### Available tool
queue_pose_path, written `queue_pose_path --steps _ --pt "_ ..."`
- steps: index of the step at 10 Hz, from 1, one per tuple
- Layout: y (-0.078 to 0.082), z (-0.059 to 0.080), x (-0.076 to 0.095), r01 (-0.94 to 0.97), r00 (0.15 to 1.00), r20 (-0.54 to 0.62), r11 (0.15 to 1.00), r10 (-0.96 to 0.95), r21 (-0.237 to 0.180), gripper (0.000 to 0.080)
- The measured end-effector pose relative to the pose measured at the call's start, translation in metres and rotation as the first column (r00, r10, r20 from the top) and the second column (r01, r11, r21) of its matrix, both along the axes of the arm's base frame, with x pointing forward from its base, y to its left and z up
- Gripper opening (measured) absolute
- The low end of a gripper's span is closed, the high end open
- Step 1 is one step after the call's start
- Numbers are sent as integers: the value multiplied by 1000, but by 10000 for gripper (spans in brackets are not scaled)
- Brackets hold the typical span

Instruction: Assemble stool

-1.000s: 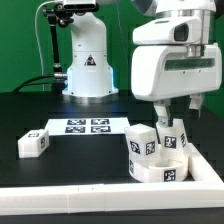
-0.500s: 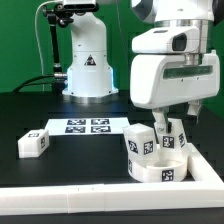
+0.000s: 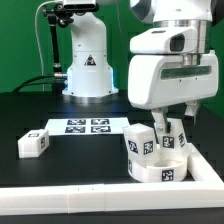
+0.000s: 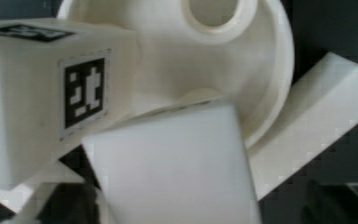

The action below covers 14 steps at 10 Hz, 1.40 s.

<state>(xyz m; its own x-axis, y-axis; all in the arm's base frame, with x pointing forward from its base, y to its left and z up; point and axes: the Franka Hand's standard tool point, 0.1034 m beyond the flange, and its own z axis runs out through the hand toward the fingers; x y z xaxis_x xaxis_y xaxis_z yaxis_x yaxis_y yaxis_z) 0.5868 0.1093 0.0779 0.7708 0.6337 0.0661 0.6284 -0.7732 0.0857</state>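
One short, chunky white plastic block leg [image 3: 33, 143] lies well apart from the thick round white plastic seat [image 3: 155, 172], beside the marker board [image 3: 88, 126]. Other tagged legs [image 3: 142, 143] stand upright on that seat. My gripper [image 3: 172, 118] hangs just above the seat, apparently astride one of them; it is still open.

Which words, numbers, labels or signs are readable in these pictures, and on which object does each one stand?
No readable words or numbers.
Triangular sign on the white robot base: too small to read.
Black-and-white square tags on the marker board, the loose leg and the seat: patterns only, no text.
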Motion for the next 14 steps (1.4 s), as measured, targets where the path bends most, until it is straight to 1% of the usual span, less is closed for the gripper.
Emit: queue_pose_path --steps 1,2,4,6,7,8,9,10,11,12,13,14 --pt "0 0 0 1 1000 0 1000 -1 0 463" --pt "-1 0 0 17 1000 1 1000 -17 2 337" --pt "-1 0 0 57 998 2 998 -57 6 337" --pt "-4 0 0 201 980 -8 979 -201 24 337" --pt "-12 1 0 310 950 -46 950 -308 36 337" --pt "-17 2 -1 419 907 -76 907 -415 47 337" --pt "-17 3 -1 535 844 -96 843 -528 61 337" --pt "-15 3 -1 609 792 -107 790 -601 72 338" --pt "-15 3 0 664 747 -111 744 -655 73 338" --pt "-13 3 -1 743 669 -112 665 -735 71 338" --pt "-7 1 -3 795 606 -104 604 -788 58 338" --pt "-7 1 -3 820 572 -109 569 -813 60 338"
